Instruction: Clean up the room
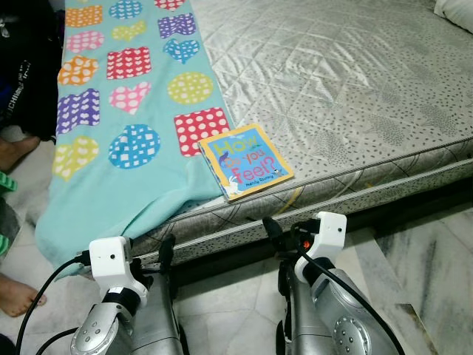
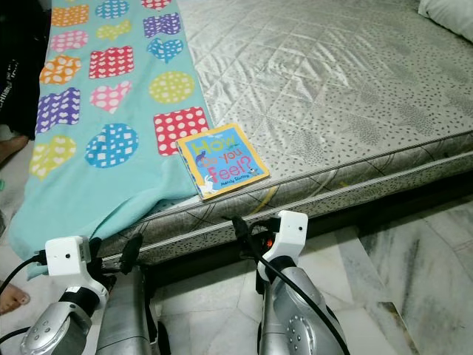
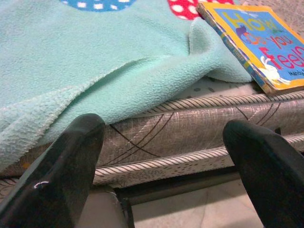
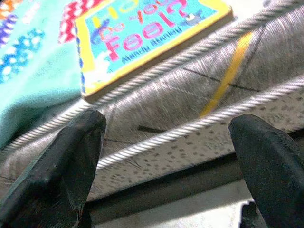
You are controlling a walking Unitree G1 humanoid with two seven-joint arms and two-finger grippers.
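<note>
Left eye view: book (image 1: pixel 245 162) flat at mattress (image 1: pixel 347 81) edge, touching blanket (image 1: pixel 126 140).
Left gripper (image 3: pixel 166 156): spread, below mattress edge.
Right gripper (image 4: pixel 166 156): spread, below book.

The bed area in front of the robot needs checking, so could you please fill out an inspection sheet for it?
Surface: bare grey quilted mattress.
Job's things: book lies flat near the mattress front edge, one corner resting on the blanket, which drapes over the edge toward the floor.
Clutter: white pillow at the far corner.
Grippers: left pincer and right pincer both open, low before the mattress side, holding nothing.
Cables: black cable loops from the left wrist; another runs down the right arm.
Surroundings: marble floor; a person's bare feet at the left.
</note>
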